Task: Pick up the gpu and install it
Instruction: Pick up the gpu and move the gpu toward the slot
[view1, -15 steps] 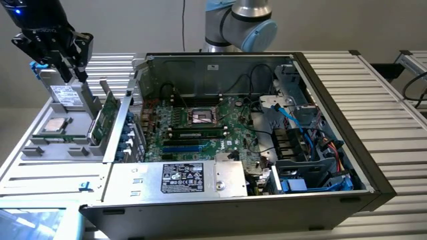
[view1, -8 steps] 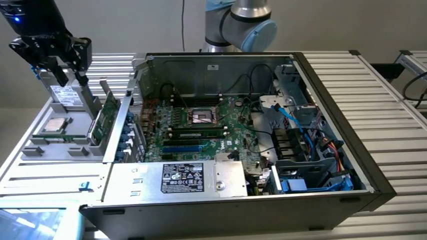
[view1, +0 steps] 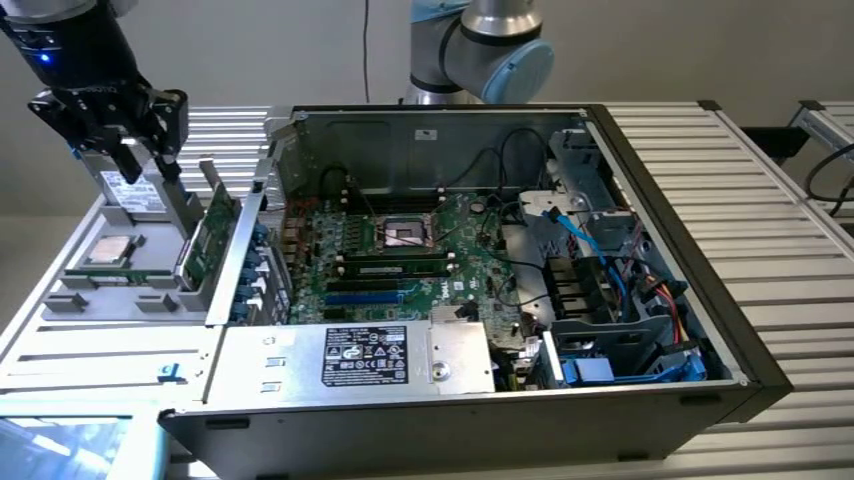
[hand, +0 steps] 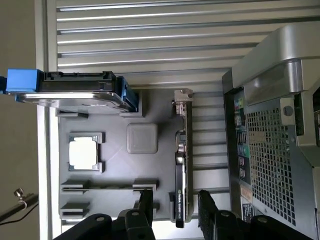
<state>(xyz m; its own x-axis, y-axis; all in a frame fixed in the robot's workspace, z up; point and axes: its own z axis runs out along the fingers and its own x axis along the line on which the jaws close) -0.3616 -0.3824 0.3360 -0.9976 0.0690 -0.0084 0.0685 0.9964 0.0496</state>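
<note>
The gpu (hand: 181, 170) stands on its edge in a slot of the grey parts tray (hand: 115, 172), seen edge-on with its silver bracket at the far end. In the exterior view the gpu (view1: 203, 240) shows its green board, at the tray's (view1: 100, 295) side nearest the case. My gripper (hand: 177, 207) is open, one finger on each side of the card's near end with a gap to each. From the exterior view my gripper (view1: 150, 168) hangs just above the tray, at the exterior view's left.
A silver hard drive (hand: 75, 89) with blue ends stands in the tray, and a processor (hand: 82, 152) lies flat beside it. The open computer case (view1: 667, 250) with its motherboard (view1: 400, 250) sits right next to the tray. The case's perforated back panel (hand: 270, 160) is close to the gpu.
</note>
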